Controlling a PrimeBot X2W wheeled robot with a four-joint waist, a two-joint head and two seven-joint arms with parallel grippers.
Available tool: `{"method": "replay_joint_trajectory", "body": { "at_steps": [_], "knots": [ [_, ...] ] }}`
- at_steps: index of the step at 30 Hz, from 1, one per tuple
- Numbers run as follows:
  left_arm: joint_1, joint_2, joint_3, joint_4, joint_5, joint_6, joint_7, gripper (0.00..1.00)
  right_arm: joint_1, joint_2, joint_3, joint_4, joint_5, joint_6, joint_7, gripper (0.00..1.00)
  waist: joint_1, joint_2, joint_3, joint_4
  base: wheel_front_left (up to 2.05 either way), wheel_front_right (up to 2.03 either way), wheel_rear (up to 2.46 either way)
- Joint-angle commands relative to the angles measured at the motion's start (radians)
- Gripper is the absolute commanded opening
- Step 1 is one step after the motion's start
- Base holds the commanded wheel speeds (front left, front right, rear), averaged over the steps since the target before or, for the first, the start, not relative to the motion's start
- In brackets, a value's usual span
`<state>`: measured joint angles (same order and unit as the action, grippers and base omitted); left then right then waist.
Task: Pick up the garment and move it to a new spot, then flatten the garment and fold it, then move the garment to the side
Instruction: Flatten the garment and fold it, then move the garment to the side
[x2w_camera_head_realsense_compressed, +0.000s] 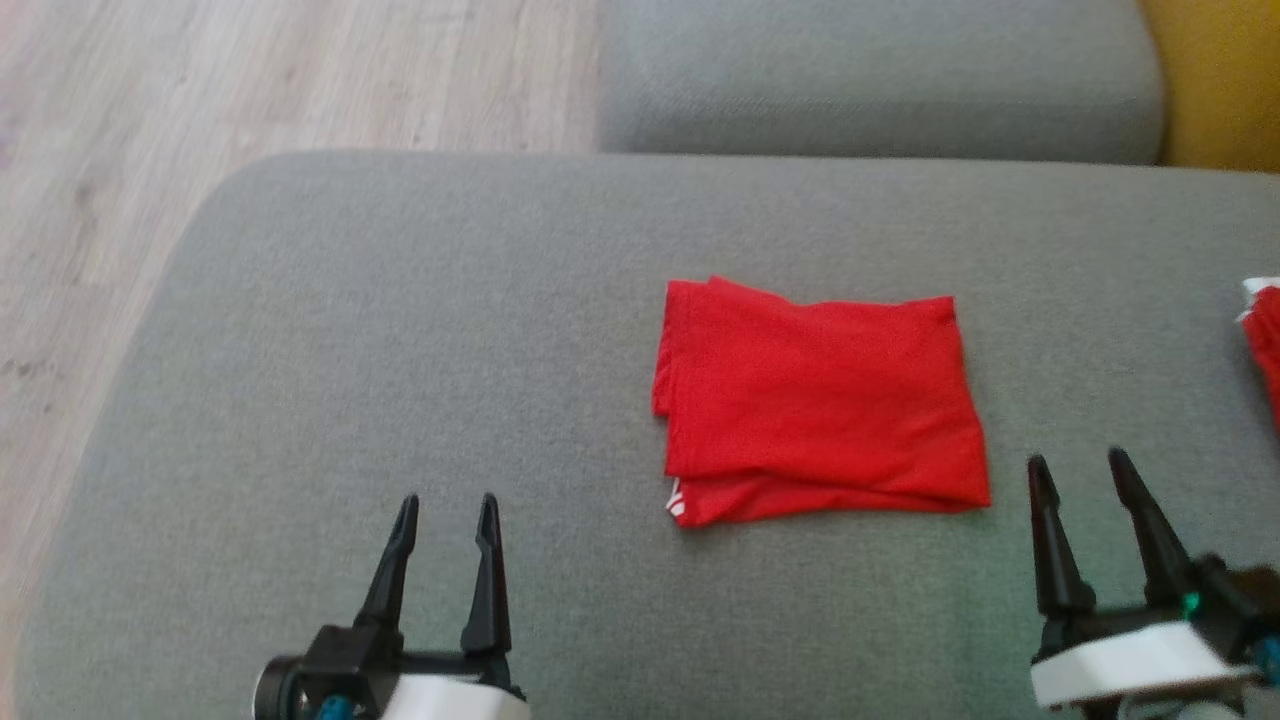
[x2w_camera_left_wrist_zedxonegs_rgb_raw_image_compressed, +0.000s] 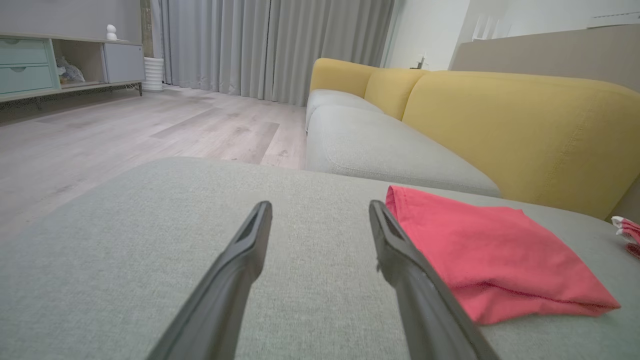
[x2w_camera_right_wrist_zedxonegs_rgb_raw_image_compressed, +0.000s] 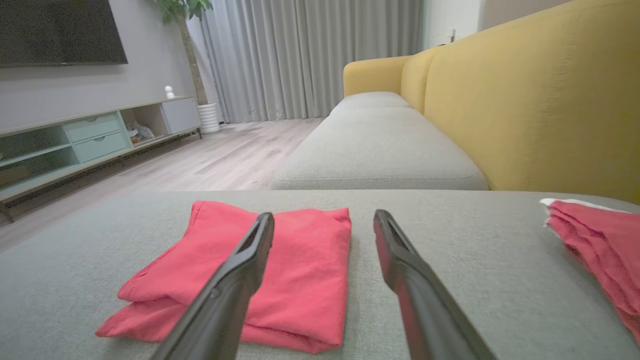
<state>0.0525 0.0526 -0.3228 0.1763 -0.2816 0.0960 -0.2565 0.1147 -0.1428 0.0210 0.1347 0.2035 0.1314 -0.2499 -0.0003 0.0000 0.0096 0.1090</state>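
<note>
You'll see the folded red garment (x2w_camera_head_realsense_compressed: 820, 400) lying flat on the grey cushion (x2w_camera_head_realsense_compressed: 400, 330), right of centre. Your left pincer (x2w_camera_head_realsense_compressed: 449, 498) hovers well left of it and your right pincer (x2w_camera_head_realsense_compressed: 1078, 456) just beside its near right corner. Both are apart and empty. Another red cloth (x2w_camera_head_realsense_compressed: 1265, 340) lies at the cushion's right edge.

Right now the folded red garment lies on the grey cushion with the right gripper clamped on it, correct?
No: the folded red garment lies on the grey cushion, but the right gripper is open, clear of it, per the head view.
</note>
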Motion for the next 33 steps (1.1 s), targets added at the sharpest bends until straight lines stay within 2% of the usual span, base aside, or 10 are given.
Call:
{"method": "replay_joint_trajectory", "body": {
  "at_steps": [1,12,30,33],
  "knots": [
    [-0.030,-0.002,0.034,-0.027,0.001,-0.001,-0.005,1.00,-0.014,-0.006,0.015,-0.037,-0.009,-0.001,-0.011,1.00,0.0003,0.0000,-0.015,-0.013,0.00,0.00,0.00],
    [0.012,-0.002,0.047,0.009,0.053,-0.009,-0.005,1.00,0.070,0.046,0.006,-0.060,-0.042,-0.001,-0.012,1.00,0.0003,0.0000,-0.046,-0.015,0.00,0.00,0.00],
    [0.020,-0.002,0.062,0.003,0.094,-0.011,-0.005,1.00,0.068,0.050,0.021,-0.048,-0.042,-0.001,-0.012,1.00,0.0003,0.0000,-0.038,-0.015,0.00,0.00,0.00],
    [0.014,-0.002,0.061,-0.005,0.097,-0.007,-0.005,1.00,0.044,0.054,0.006,-0.030,-0.003,-0.001,-0.012,1.00,0.0003,0.0000,-0.018,-0.015,0.00,0.00,0.00]
  ]
}}
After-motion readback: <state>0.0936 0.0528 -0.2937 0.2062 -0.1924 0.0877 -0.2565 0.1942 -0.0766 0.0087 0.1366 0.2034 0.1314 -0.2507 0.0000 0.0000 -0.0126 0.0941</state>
